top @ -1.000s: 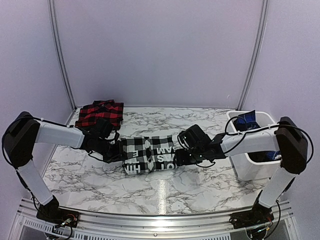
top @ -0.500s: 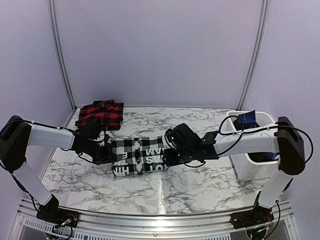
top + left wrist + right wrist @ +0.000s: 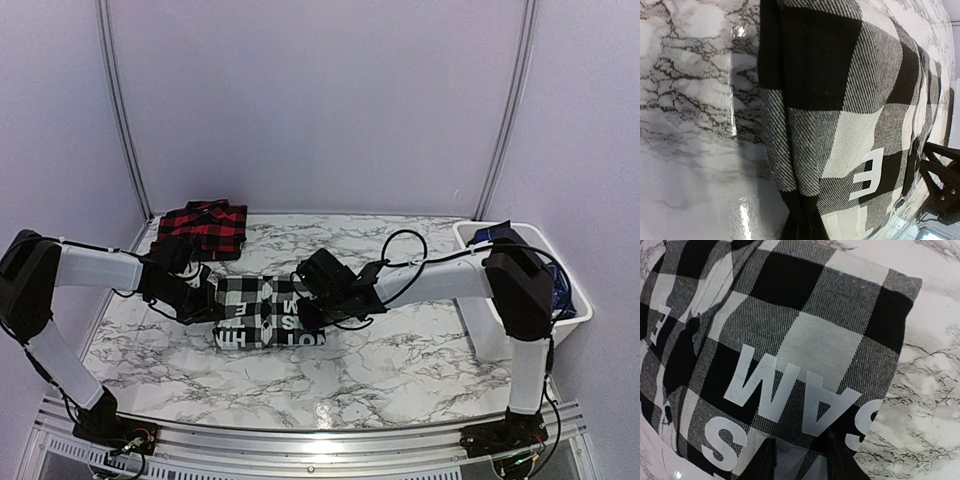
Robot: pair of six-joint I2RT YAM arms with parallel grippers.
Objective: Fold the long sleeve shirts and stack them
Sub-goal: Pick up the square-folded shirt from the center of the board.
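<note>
On the marble table [image 3: 400, 370], 2 shirts are seen. The black-and-white shirt [image 3: 262, 312] is laid as a folded bundle left of the table's middle, with its big white letters turned upward. The red-and-black shirt [image 3: 203, 228] is folded at the far left corner, close to the back edge and well apart from the bundle. The bundle is flanked by the 2 arms. The left gripper [image 3: 207, 303] is set against its left end. From the left wrist view cloth and marble can be made out, and those fingers are clenched. The right gripper [image 3: 800, 440] is pressed to the bundle's right end. In the right wrist view, 2 dark fingers [image 3: 762, 462] are seen with a fold of the checked cloth between them, so that end of the black-and-white shirt is being grasped. The bundle's near edge is kept well back from the table's front rail, and a broad strip of bare marble is left there. More bare marble is found to the right, between the bundle and 1 white bin [image 3: 470, 232] standing at the right edge. Something blue [image 3: 488, 236] is seen inside the bin. Bare marble is also left between the bundle's far edge and the back edge.
</note>
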